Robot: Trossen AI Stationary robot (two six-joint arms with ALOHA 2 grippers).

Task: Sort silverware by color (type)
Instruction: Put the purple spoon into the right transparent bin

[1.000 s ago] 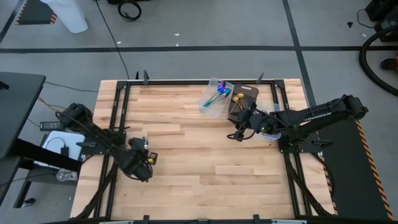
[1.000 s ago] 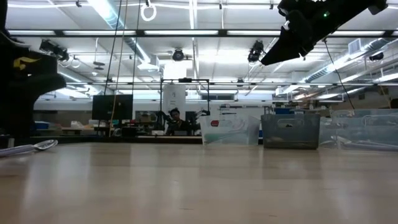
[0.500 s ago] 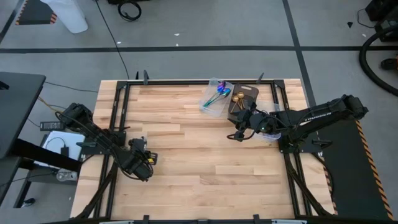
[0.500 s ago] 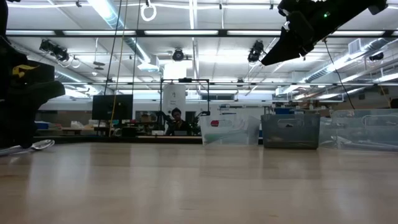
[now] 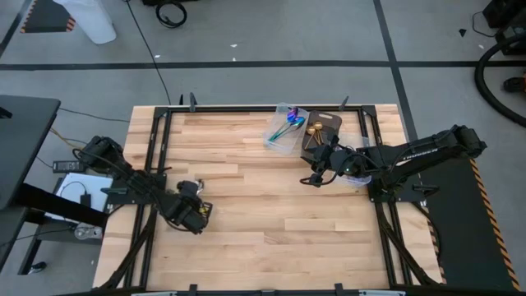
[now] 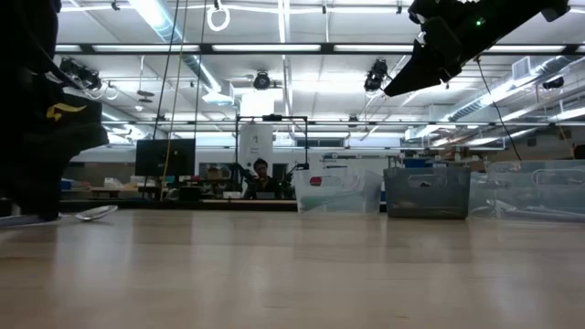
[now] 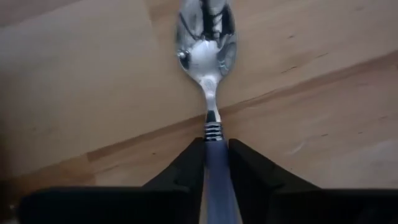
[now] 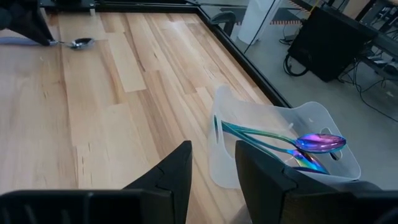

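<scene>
The left gripper is stretched low over the near left part of the wooden table, its fingers pinched on the handle of a silver spoon whose bowl lies on the wood just ahead. The right gripper hangs raised over the far right area, its arm reaching in from the right, fingers apart and holding nothing. Just beyond it, purple-teal spoons lie in a clear tray.
</scene>
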